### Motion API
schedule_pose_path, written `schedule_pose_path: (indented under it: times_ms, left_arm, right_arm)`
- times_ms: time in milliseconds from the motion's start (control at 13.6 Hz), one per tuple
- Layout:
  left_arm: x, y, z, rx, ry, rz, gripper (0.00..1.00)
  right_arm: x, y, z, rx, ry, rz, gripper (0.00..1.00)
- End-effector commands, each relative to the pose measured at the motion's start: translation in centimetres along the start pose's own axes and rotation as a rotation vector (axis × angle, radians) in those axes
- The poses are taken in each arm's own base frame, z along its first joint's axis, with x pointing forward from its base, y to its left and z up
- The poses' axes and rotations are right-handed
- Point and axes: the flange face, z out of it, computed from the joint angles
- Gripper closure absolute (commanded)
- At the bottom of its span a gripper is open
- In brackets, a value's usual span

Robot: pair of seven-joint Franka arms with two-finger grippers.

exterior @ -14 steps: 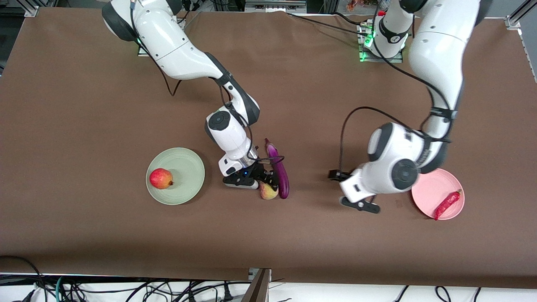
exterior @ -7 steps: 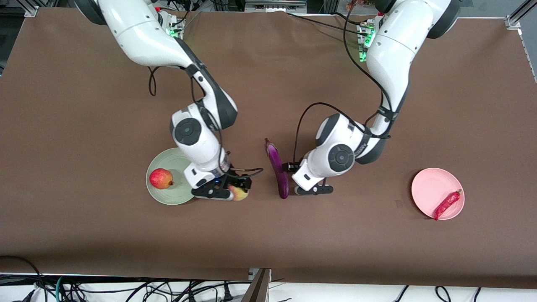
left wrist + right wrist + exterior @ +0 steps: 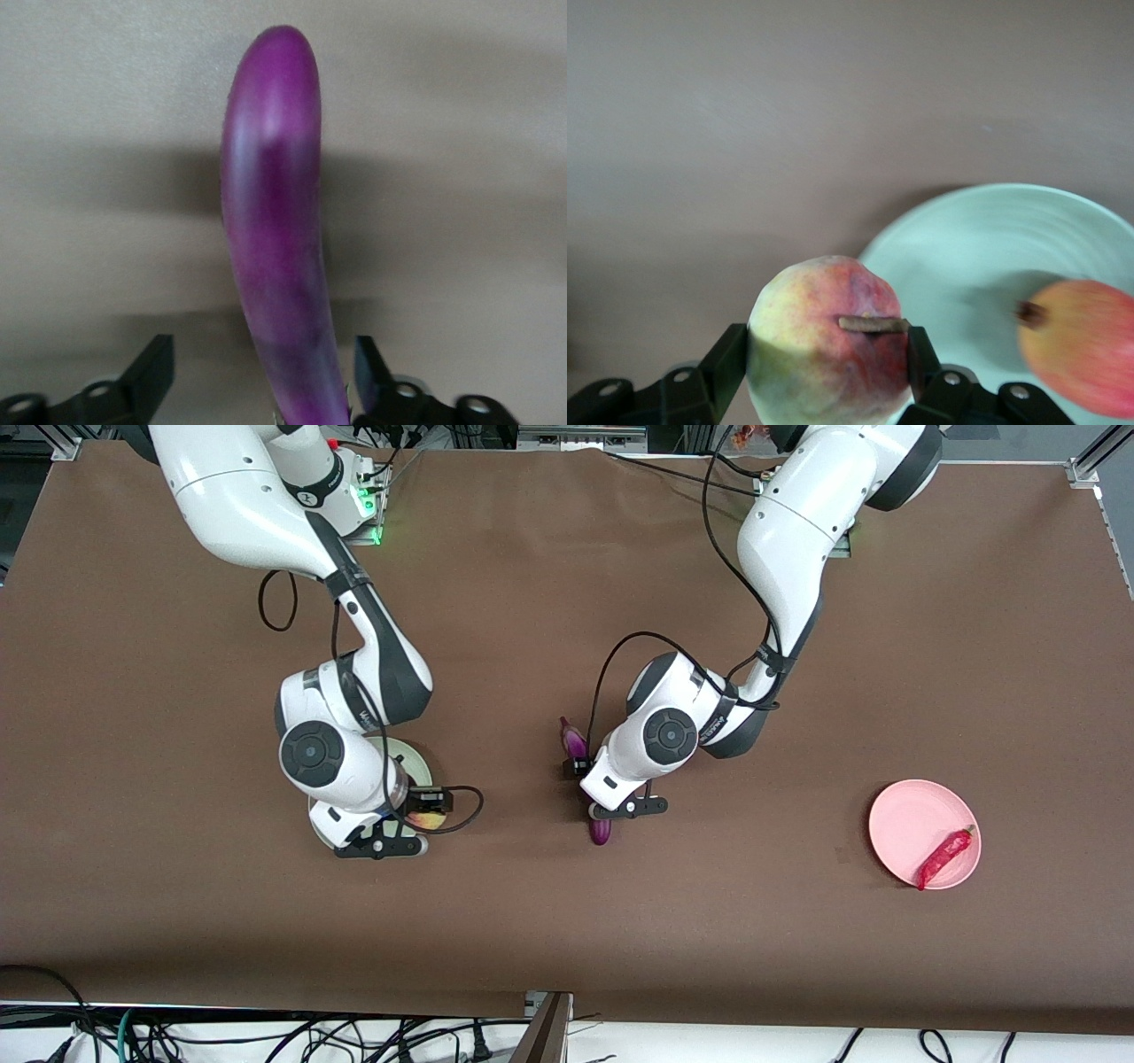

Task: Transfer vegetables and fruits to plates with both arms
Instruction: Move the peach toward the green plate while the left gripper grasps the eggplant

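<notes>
Peach clamped in my right jaws at the green plate; left jaws spread around the eggplant.

My right gripper (image 3: pixel 824 376) has the peach (image 3: pixel 829 341) pinched between both fingers, held over the rim of the green plate (image 3: pixel 416 762) at the edge toward the left arm's end. The pomegranate (image 3: pixel 1081 345) lies on that plate. My left gripper (image 3: pixel 263 381) is down at the eggplant (image 3: pixel 276 230), which lies on the table (image 3: pixel 567 921) mid-table; fingers parted, one on each side of it, neither seen pressing it. The pink plate (image 3: pixel 904 819) sits well apart toward the left arm's end, with the chili pepper (image 3: pixel 944 856) on it.
</notes>
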Motion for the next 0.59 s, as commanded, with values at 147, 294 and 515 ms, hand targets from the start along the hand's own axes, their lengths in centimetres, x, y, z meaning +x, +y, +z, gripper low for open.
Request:
schedule_pose_path:
  times_ms: [147,294,515]
  left_arm:
    - [-0.3,0.7,1.7,-0.020,0.022,0.014,0.96]
    - [0.6,0.0,0.5,-0.025,0.037,0.006,1.00]
    - [4.4,-3.9,-4.0,-0.030,0.048,0.025,1.00]
  right_arm:
    - [-1.2,3.7,2.1,-0.054,-0.086,-0.005,0.72]
    - [-1.6,4.0,3.3,-0.057,-0.102,0.007,0.72]
    - [-1.6,4.3,5.0,-0.061,-0.117,0.007,0.72]
